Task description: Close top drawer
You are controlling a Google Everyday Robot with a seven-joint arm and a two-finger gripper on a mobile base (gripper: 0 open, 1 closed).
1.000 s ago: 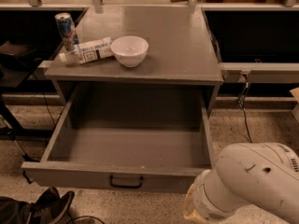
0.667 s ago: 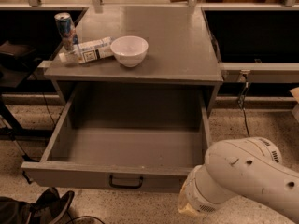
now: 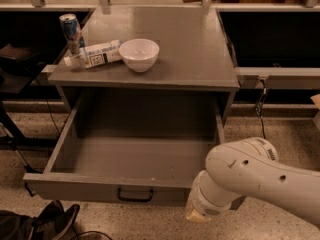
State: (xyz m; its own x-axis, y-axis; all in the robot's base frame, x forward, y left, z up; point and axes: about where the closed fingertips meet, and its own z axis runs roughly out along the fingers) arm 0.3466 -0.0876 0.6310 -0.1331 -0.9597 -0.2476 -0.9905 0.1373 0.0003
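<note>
1. The gripper cannot be made out at the lower end of the arm [image 3: 250,179] near the bottom edge, so I cannot tell whether it is open or closed.
2. Change: the arm has swung in from the lower right over the last second and now overlaps the front right corner of the top drawer [image 3: 135,156].
3. The top drawer has not moved. It is still pulled fully out under the cabinet top [image 3: 190,49] and is empty inside, with its black handle [image 3: 135,194] at front centre.
4. Judgement: this is the approach phase. The push has not started, so the whole closing travel remains.
5. Writing: the lying carton [image 3: 97,54] has a dark-print label and the can [image 3: 71,31] has a coloured wrap, neither readable. The white bowl [image 3: 139,54] is plain.
</note>
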